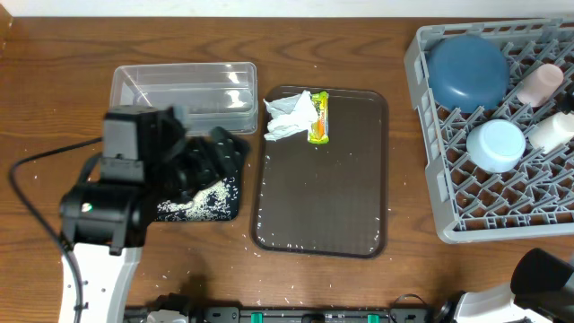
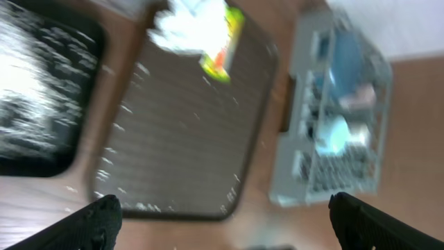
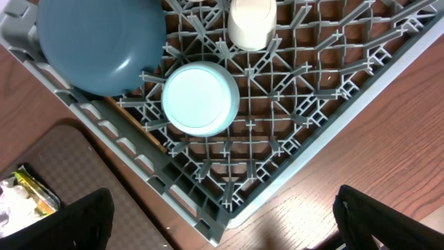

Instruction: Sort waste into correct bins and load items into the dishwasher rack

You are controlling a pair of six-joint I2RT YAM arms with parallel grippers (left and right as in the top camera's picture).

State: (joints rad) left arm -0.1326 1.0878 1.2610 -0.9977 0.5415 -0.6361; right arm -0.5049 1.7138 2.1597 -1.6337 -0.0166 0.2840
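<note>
Crumpled white tissue (image 1: pixel 287 117) and the yellow-green wrapper (image 1: pixel 318 117) lie at the far end of the dark-brown serving tray (image 1: pixel 323 193). Rice lies in the black tray-bin (image 1: pixel 208 203), beside the clear tub (image 1: pixel 184 88). My left gripper (image 1: pixel 215 157) hovers over the black bin, open and empty. Its wrist view is blurred and shows the jaws (image 2: pixel 222 229), rice bin (image 2: pixel 35 104), tissue (image 2: pixel 184 24) and wrapper (image 2: pixel 220 48). The grey rack (image 1: pixel 430 170) holds the dark-blue bowl (image 1: pixel 466 70), light-blue bowl (image 1: pixel 496 145), pink cup (image 1: pixel 541 82) and white cup (image 1: pixel 552 130). My right gripper (image 3: pixel 225 229) is open above the rack's corner (image 3: pixel 277 173). Chopsticks are not in view.
Rice grains are scattered along the serving tray's near edge (image 1: pixel 314 244) and on the wood table (image 1: pixel 179 269). My right arm (image 1: pixel 538 274) sits at the bottom right edge of the table. A black cable (image 1: pixel 36 188) loops at the left.
</note>
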